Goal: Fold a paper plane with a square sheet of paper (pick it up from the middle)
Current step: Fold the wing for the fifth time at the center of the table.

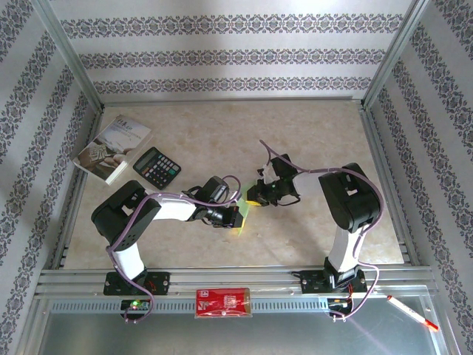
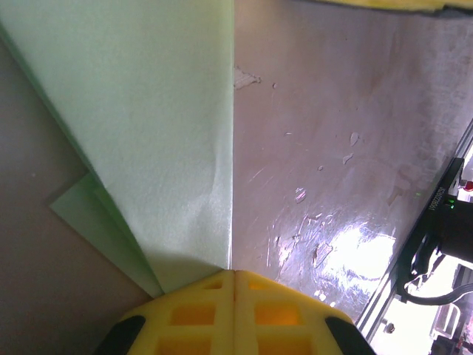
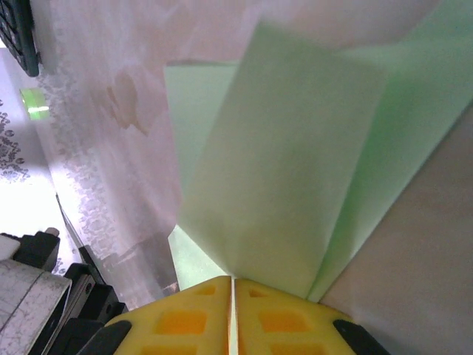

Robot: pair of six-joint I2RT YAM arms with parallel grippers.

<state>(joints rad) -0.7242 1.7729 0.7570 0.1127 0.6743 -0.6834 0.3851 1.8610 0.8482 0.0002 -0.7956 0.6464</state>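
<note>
1. Top external view: both arms reach in twd the middle of the table (image 1: 318, 140). L gripper (image 1: 236, 216) & R gripper (image 1: 256, 197) sit close together, w/ the green paper (image 1: 241, 224) between them. Can't tell from here if it touches the surface.
2. L wrist view: L gripper's yellow fingers (image 2: 185, 314) are pressed together, no gap. The paper's straight folded edge runs right into the seam, so it's pinched there. A lower layer pokes out to the left.
3. R wrist view: R gripper's fingers (image 3: 177, 322) are still closing on the paper. A folded flap rises from the seam, w/ more layers fanned out either side.
4. Step, my read: mid-fold. The paper isn't a flat square; it shows several layers & creases, but no finished dart w/ wings. Which fold exactly, can't say.
5. Next move prob. needs one gripper as anchor while the other lets go, re-grips a free edge, brings it over along the centre crease & presses it flat. Thin paper: pulling w/ both clamped risks a tear or slip.
6. Others: calculator (image 1: 157, 166) & booklet (image 1: 114, 148) at far left, well apart from the paper; red packet (image 1: 222, 302) on the near rail.
</note>
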